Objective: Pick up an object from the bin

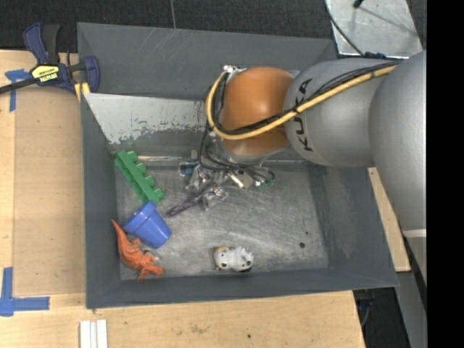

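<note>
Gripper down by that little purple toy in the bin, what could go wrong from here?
1. The gripper is down at a single toy, a thin purple piece poking out on the view's left; it may just push the toy away.
2. The toy lies away from the bin's back wall, but the orange wrist cover might still brush that wall.

Small purple stick-like toy [190,203], lying flat and slanted, just left of frame centre. Long green toothed block [139,175], lying diagonally, further left. Blue cup [148,225] on its side, lower left, just beside orange lizard toy [134,254]. White-grey lump [233,259], bottom centre, well apart.
</note>
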Tool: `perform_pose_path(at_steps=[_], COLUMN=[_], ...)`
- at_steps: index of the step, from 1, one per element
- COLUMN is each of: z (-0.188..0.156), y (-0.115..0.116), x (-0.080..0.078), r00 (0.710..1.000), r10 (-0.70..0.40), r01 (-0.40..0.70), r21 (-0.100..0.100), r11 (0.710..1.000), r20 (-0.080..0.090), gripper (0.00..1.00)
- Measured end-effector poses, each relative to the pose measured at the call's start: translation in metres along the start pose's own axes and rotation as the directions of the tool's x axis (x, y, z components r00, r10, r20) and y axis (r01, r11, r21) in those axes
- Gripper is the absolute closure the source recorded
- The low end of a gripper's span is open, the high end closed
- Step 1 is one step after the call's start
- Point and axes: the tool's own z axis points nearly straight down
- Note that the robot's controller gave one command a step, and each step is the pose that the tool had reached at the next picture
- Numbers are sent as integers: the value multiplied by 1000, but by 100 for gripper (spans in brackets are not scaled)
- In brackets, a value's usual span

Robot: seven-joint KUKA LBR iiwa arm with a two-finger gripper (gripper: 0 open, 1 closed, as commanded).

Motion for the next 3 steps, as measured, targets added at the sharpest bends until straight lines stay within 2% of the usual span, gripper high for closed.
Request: perform_pose_path(at_steps=[1,2,3], z=[-5,-25,-41], y=[1,2,0], x=[3,3,1], r00=[1000,1000,1000], r10=[0,1,2], r01=[0,-1,-2], r21=[-6,-9,-5], r11=[1000,1000,1000], r20=[-17,-24,-17], gripper=[100,100,100])
